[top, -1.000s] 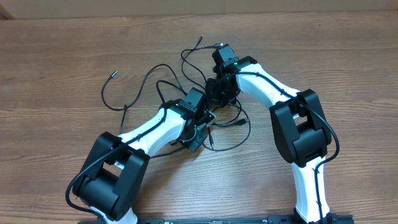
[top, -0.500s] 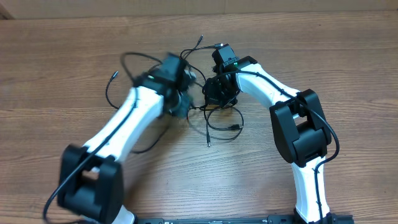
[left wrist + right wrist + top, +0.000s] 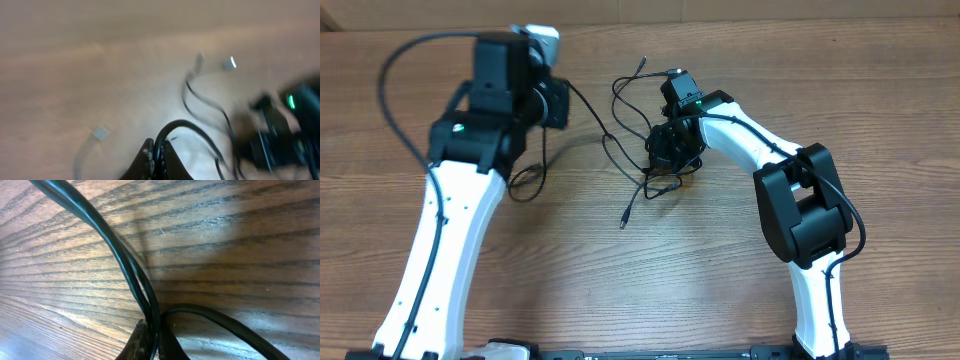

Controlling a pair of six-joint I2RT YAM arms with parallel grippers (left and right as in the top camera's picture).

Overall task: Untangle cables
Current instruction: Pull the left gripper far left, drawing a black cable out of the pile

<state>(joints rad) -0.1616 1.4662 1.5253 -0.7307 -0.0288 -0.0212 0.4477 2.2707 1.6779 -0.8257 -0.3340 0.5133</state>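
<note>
The cables are thin black cords. A small tangle (image 3: pixel 658 172) lies on the wooden table under my right gripper (image 3: pixel 667 152). My right gripper (image 3: pixel 154 332) is shut on two cable strands (image 3: pixel 131 275) just above the wood. My left gripper (image 3: pixel 561 97) is at the back, left of the middle, and shut on one cable (image 3: pixel 592 115), which runs taut from it to the tangle. The left wrist view is blurred, but it shows the left gripper (image 3: pixel 159 152) pinching that cable (image 3: pixel 172 127). A loose plug end (image 3: pixel 623 221) lies in front of the tangle. Another plug (image 3: pixel 642 62) points to the back.
A slack cable loop (image 3: pixel 527 182) lies beside the left arm's forearm (image 3: pixel 450 230). The right arm's black elbow (image 3: pixel 805 205) stands at the right. The table's back edge (image 3: pixel 770 18) is well behind the right gripper.
My left arm has swung from the middle up and to the back left with one cable, drawing it out taut. The tangle has shrunk. The right gripper has stayed in place.
</note>
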